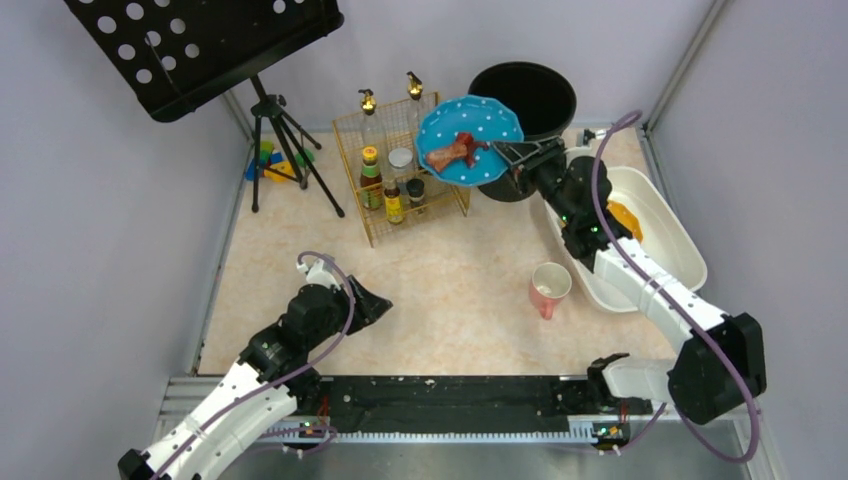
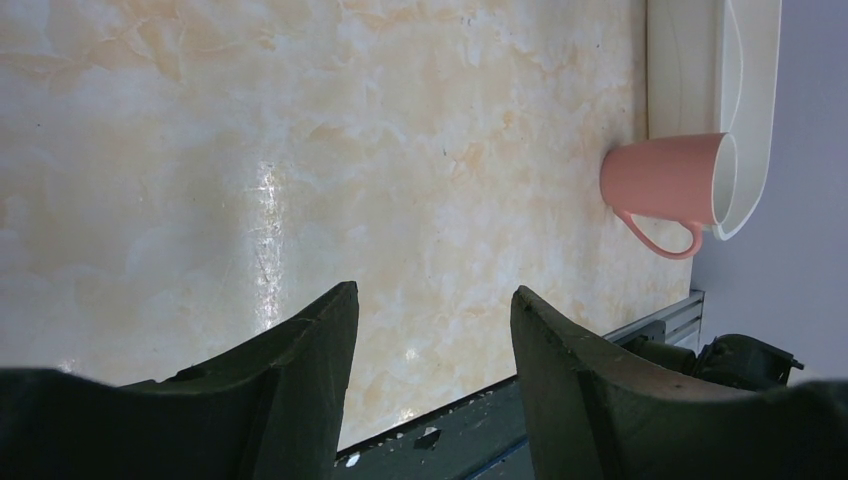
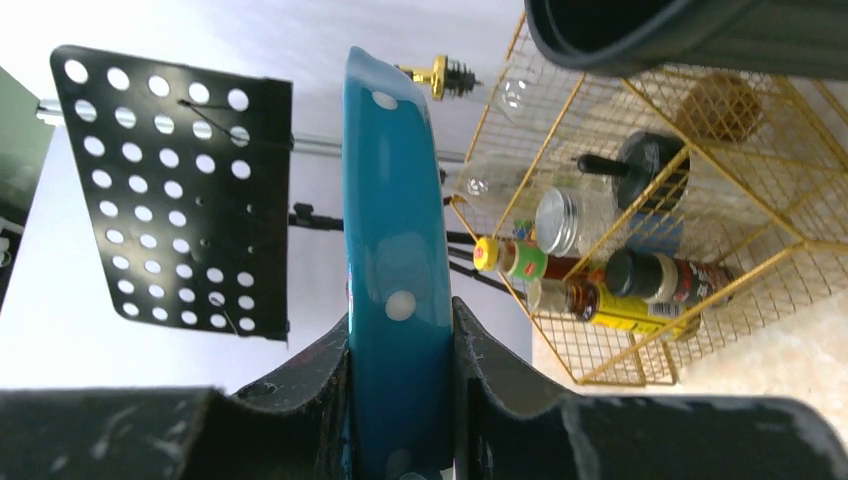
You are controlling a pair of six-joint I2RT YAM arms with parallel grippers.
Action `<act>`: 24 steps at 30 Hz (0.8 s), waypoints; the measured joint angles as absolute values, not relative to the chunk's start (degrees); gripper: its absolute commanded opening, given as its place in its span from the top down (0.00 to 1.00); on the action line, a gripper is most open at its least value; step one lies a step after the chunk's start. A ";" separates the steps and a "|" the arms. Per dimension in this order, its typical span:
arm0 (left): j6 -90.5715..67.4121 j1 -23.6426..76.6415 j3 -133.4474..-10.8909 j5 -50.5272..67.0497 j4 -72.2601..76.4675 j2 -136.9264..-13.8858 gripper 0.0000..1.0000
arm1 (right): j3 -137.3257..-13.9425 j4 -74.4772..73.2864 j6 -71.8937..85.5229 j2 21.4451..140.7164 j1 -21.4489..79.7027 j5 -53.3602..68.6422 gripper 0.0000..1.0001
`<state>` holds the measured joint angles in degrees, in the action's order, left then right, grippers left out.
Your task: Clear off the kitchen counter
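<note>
Top external: my right gripper [image 1: 507, 152] clamps blue plate [image 1: 480, 125] at rim beside bin [image 1: 540, 95], likely to tip scraps [image 1: 450, 153]; left gripper [image 1: 372, 300] parted, empty, over kitchen counter [image 1: 450, 290].

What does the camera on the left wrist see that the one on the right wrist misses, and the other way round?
Left wrist only: a pink mug beside the rim of a white tub, and the left gripper open, holding nothing. Right wrist only: the right gripper shut on a blue dotted plate seen edge-on, a gold wire rack of bottles, a black perforated stand, a black bin. Both: the marbled kitchen counter.
</note>
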<state>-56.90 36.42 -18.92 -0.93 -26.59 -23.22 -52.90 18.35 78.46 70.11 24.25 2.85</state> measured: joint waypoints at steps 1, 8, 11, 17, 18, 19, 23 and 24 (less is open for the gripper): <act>-56.90 36.42 -18.92 -0.93 -26.57 -23.31 0.38 | -53.89 18.31 78.70 70.81 23.70 3.16 1.00; -57.08 36.45 -18.59 -0.86 -26.59 -23.40 0.38 | -58.89 16.47 79.79 74.37 18.52 2.55 1.00; -57.08 36.45 -18.57 -0.82 -26.57 -23.40 0.38 | -61.80 15.33 79.85 76.49 16.34 1.74 1.00; -57.08 36.45 -18.57 -0.71 -26.57 -23.40 0.38 | -68.99 13.04 80.05 81.36 12.27 1.28 1.00; -57.08 36.45 -18.52 -0.71 -26.52 -23.40 0.38 | -69.91 12.45 80.01 81.89 11.38 1.32 1.00; -57.10 36.42 -18.48 -0.71 -26.52 -23.40 0.38 | -70.48 12.19 79.96 82.24 10.63 1.34 1.00; -57.08 36.42 -18.11 -0.71 -25.96 -23.68 0.38 | -72.79 10.33 79.09 83.55 7.05 1.23 1.00; -57.08 36.45 -18.04 -0.69 -25.82 -23.92 0.38 | -73.49 9.47 78.61 83.94 6.17 1.10 1.00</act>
<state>-57.08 36.45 -18.04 -0.69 -25.82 -23.92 -73.49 9.47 78.61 83.94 6.17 1.10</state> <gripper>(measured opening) 0.624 0.273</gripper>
